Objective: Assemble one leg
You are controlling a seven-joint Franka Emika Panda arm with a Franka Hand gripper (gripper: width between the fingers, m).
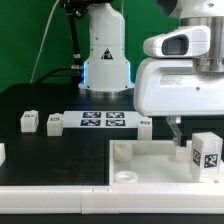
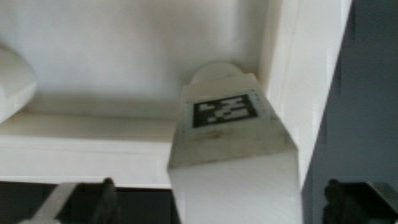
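Black bench, exterior view. On it, nearest the camera: large white tray-like piece with raised rim and round corner socket.

Arm head, white, filling the exterior view's upper right; fingers lowered around a leg over the tray-like piece near its right end. Leg, chunky white block with black-and-white tag on the face toward the camera, between the fingers on the exterior view's right, upright over the tray interior; contact with the tray floor not discernible.

Wrist view: same leg seen lengthwise, tag uppermost, running between two dark fingertips at the frame's lower edge, alongside a white wall of the tray-like piece. Fingers still fairly wide open around the leg, closing; not clenched on it.

Further legs, loose on the bench in the exterior view: one at the exterior view's left, one just beside it, both tagged; one near the arm head, partly hidden.

Marker board, thin, flat, white, with several tags, lying between the loose legs.

White robot base at the far side of the bench, triangular warning label on it; green backdrop behind.
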